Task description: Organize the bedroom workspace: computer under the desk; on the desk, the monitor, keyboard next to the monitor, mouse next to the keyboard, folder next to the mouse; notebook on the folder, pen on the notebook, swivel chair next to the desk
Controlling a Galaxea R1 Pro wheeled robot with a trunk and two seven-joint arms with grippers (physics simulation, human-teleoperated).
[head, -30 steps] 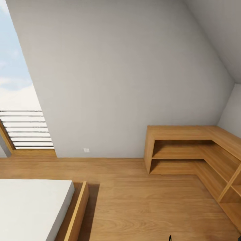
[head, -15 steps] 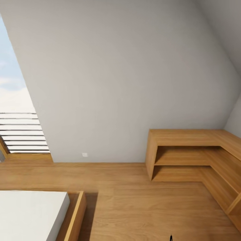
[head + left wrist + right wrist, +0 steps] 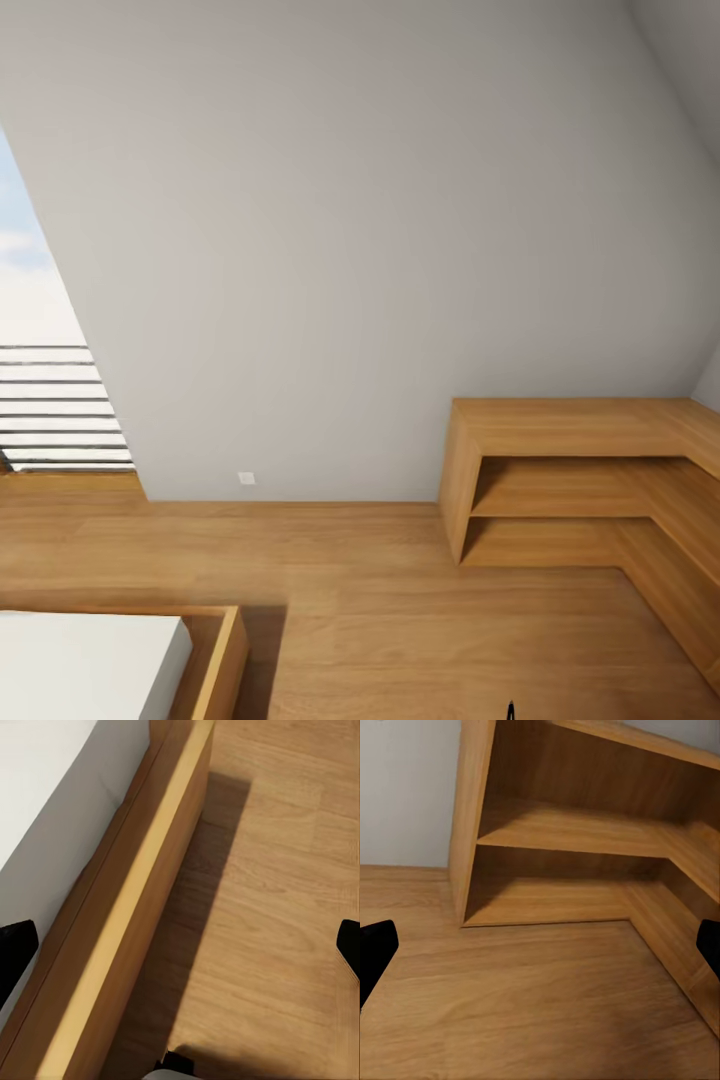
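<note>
In the bedroom, head view: grey sloped wall [image 3: 380, 250] ahead, light wood plank floor [image 3: 380, 600] below it. Low wooden L-shaped shelf unit [image 3: 580, 480] stands against the wall toward the room's right corner, shelves bare. Corner of the wood-framed bed [image 3: 215, 660] with white mattress [image 3: 85, 665] at the near left of the floor. Window with horizontal slats [image 3: 55, 405] at far left, sky beyond. Small white wall plate [image 3: 246, 478] low on the wall; too small to read anything on it.

Left wrist view: left gripper [image 3: 184, 952] hangs over the floor beside the bed's side rail [image 3: 127, 922]; its fingers [image 3: 15, 956] are dark tips at opposite margins, spread wide, nothing between them.

Right wrist view: right gripper [image 3: 544, 945] faces the shelf unit's open end [image 3: 570, 862] over bare floor; its fingers [image 3: 375, 945] likewise spread wide, empty.

Task status, as a judgement: robot appears to be in transit. Table, computer, monitor, keyboard, mouse, folder, notebook, pen and swivel chair lie somewhere outside these views, so how much is done cannot be told from here. No brands, labels or legible writing anywhere.
</note>
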